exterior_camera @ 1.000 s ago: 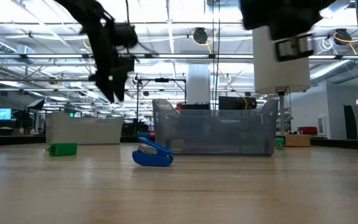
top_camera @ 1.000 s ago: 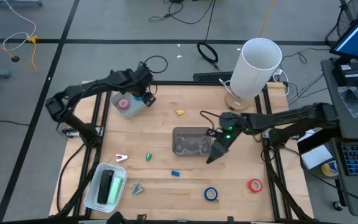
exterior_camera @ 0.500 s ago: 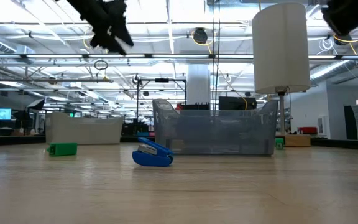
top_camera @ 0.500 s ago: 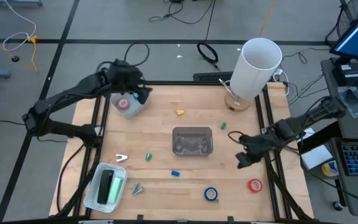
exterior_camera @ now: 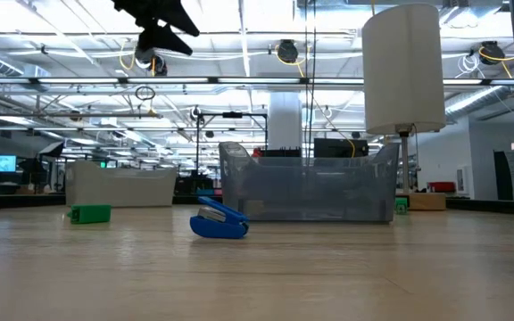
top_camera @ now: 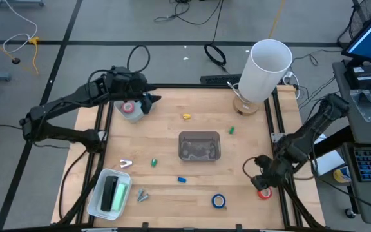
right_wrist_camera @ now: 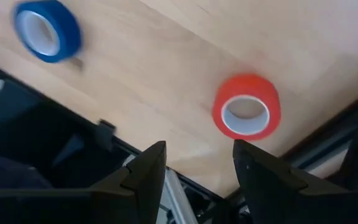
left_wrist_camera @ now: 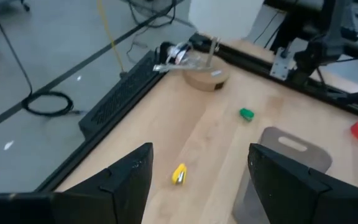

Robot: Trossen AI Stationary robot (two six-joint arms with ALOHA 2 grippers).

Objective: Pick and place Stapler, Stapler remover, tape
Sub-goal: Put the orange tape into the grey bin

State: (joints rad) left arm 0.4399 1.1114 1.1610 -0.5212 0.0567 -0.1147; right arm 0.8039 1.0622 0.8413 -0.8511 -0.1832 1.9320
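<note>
My right gripper hovers open at the near right, fingers pointing steeply down, nothing between them. The red tape lies flat on the table just beyond the fingers, and a blue tape lies to its left. My left gripper is open and raised high at the far left, beside a small tub holding a pinkish red tape. A small blue stapler rests on the table near the middle. A small white clawed piece, perhaps the stapler remover, lies left of centre.
A clear bin stands at the table's centre. A tray with a dark and a green thing sits at the near left. A white lamp stands at the far right. Small yellow and green pieces lie scattered.
My right gripper has swung from the clear bin toward the table's near right corner, rolling and tipping downward, and now hangs by the red tape. My left gripper has risen from the far-left tub and tipped up toward level. Both keep the same opening.
</note>
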